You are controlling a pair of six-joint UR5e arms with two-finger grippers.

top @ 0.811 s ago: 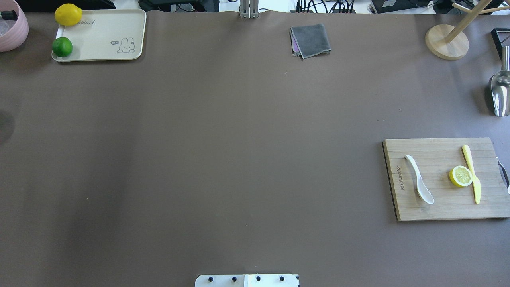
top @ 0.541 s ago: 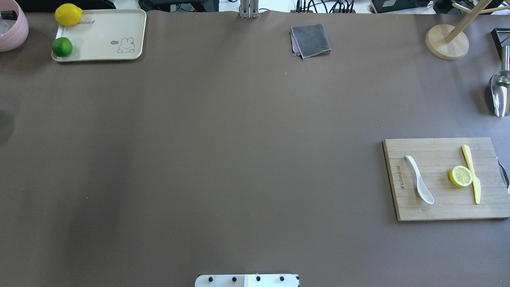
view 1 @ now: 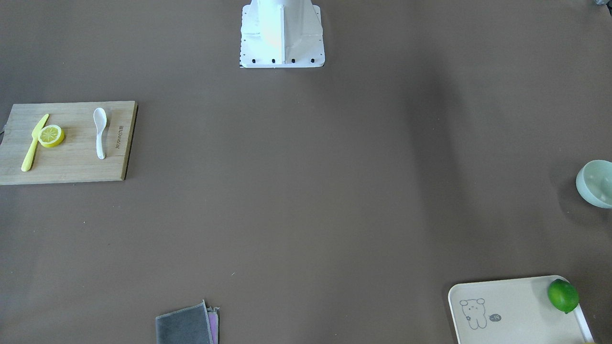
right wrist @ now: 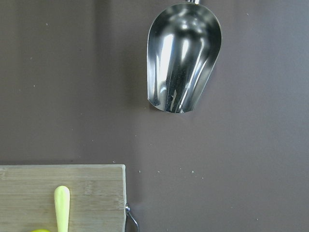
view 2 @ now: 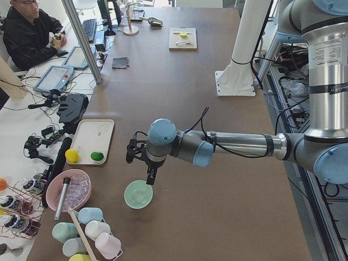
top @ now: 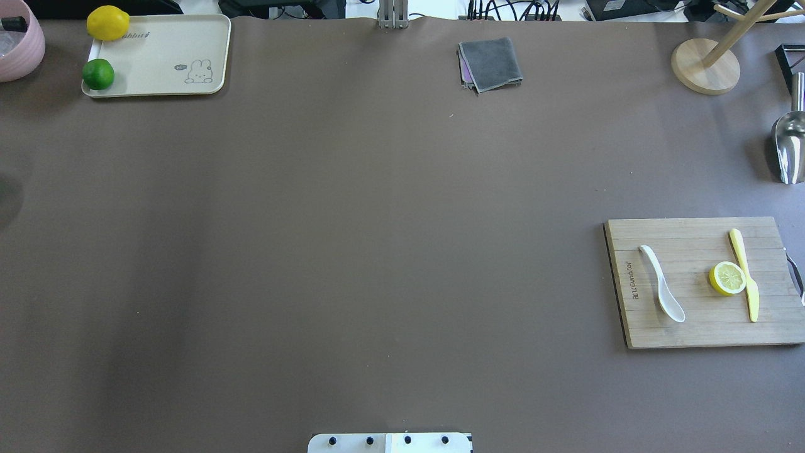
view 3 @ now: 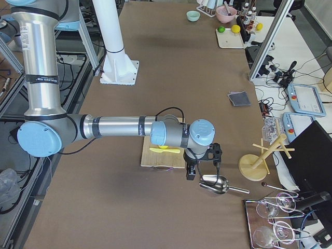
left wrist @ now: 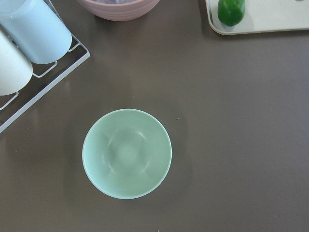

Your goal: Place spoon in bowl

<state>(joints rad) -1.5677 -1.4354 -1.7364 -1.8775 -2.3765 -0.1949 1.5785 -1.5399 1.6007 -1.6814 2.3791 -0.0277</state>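
As I read it, this is the very start: nothing is picked up, and the reach for the spoon lies ahead. At the left, the bowl (left wrist: 126, 153) sits upright and empty on the brown table (top: 377, 251), centre-left in my left wrist view, with a pink bowl (left wrist: 118, 7) at the top edge and a lime (left wrist: 231, 10) on a tray (left wrist: 270, 21) at the upper right. From the left-end camera the left gripper (view 2: 140, 166) hangs over the bowl without touching it. I cannot tell from there how wide its jaws stand. Moving right in the overhead view, the cutting board (top: 692, 330) lies at the lower right. The spoon (top: 661, 284) rests on the board's left part, handle toward the upper left, apart from the lemon slice (top: 727, 278) and yellow knife (top: 744, 275) further right. The right gripper (view 3: 203, 167) hovers past the board's right end near a metal scoop (right wrist: 183, 58), not over the spoon. I see nothing in its jaws, but I cannot judge their opening either. Next I would bring the right arm back over the board and pinch the glossy handle low across its width. Then comes a long carry to the bowl at the far left.
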